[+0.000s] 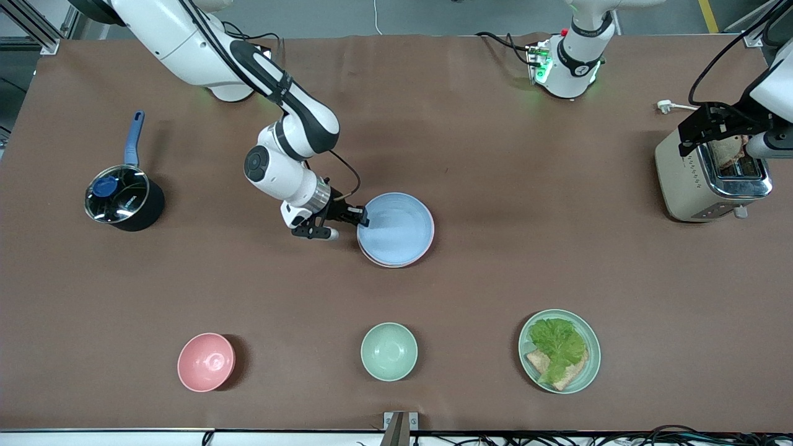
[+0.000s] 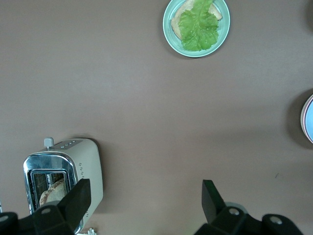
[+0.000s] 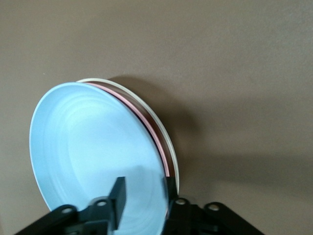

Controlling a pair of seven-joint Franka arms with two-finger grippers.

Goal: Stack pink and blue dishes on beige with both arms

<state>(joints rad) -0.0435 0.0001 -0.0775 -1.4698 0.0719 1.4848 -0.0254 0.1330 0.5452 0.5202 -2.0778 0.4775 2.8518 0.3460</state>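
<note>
With our right hand (image 1: 361, 218) opening at the blue plate's (image 1: 396, 228) nine o'clock rim mid-counter, we should draw it away from the plate, which rests on the pink (image 3: 146, 128) and beige (image 3: 164, 137) plates, while our left hand (image 2: 146, 205) waits open above the toaster (image 1: 706, 176).

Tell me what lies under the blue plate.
Under the blue plate the pink plate and beneath it the beige plate show only as rim edges; their insides are covered. The right gripper is opening around the blue plate's rim.
</note>
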